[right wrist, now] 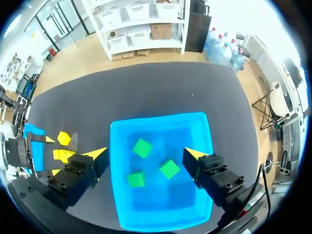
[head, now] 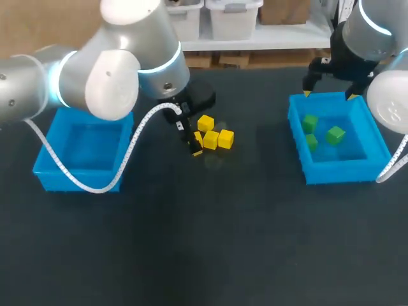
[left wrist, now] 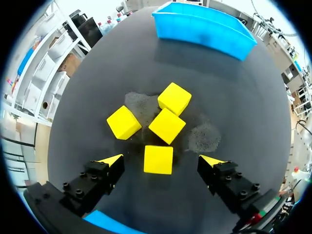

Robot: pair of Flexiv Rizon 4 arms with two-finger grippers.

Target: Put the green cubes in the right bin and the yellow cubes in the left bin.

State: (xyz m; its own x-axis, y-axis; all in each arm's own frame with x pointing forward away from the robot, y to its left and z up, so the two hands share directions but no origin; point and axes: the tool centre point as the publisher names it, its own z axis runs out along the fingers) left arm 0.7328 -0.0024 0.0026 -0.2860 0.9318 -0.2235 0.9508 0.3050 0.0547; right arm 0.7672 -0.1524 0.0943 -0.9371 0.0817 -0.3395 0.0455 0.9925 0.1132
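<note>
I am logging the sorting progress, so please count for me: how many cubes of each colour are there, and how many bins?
Yellow cubes: 4
Green cubes: 3
Blue bins: 2
Total: 9

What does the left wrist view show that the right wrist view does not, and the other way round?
Only the left wrist view shows all four yellow cubes separately, with the nearest cube lying untouched between the open fingers of the left gripper. Only the right wrist view shows the three green cubes inside the right bin, and the open right gripper above it. Both views show the right bin, some of the yellow cubes and the left gripper.
</note>
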